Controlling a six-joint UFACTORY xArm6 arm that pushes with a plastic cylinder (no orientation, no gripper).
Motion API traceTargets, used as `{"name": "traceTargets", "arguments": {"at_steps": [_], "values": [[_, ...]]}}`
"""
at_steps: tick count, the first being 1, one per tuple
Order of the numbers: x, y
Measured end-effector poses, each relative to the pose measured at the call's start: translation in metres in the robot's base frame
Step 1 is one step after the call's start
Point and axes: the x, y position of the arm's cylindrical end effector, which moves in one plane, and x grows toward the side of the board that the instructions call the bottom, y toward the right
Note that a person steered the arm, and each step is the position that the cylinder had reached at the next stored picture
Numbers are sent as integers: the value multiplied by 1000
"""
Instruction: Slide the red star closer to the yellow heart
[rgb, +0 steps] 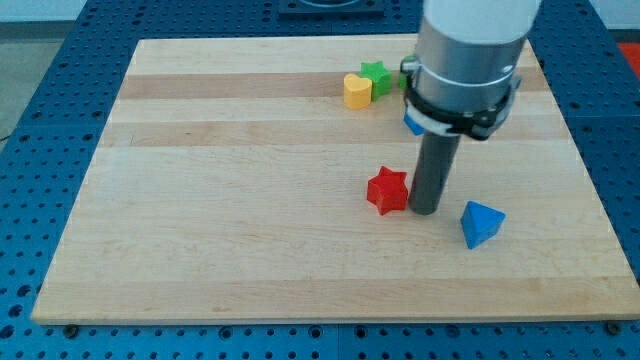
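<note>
The wooden board (250, 250) is lying nearest the camera, its front edge running along the view's bottom and resting on a blue perforated table (40, 120). On the board, the blue block (481, 222) (a pyramid-like shape, as far as I can make out) is sitting closest to that front edge, toward the view's right.

My tip (424, 210) is standing on the board between the blue block and the red star (387, 190). It is sitting just beside the star's right-hand side, touching it or very nearly so; I cannot tell which. The blue block is lying a little apart from my tip, on the opposite side.

I am carrying no jaws: my arm is ending in a straight dark rod below a grey cylindrical housing (470, 50), so there is nothing to report as apart or together.

The yellow heart (357, 90) is resting near the view's top, well apart from the red star and slightly to the left of it. A green block (377, 77) is touching the heart's upper right side. A second blue block (412, 123) is showing only partly, hidden behind my housing, so its shape cannot be determined.
</note>
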Motion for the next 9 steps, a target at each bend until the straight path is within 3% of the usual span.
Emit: {"name": "traceTargets", "arguments": {"at_steps": [1, 3, 6, 9], "values": [[4, -45], [-66, -63], [-49, -84], [-102, -84]]}}
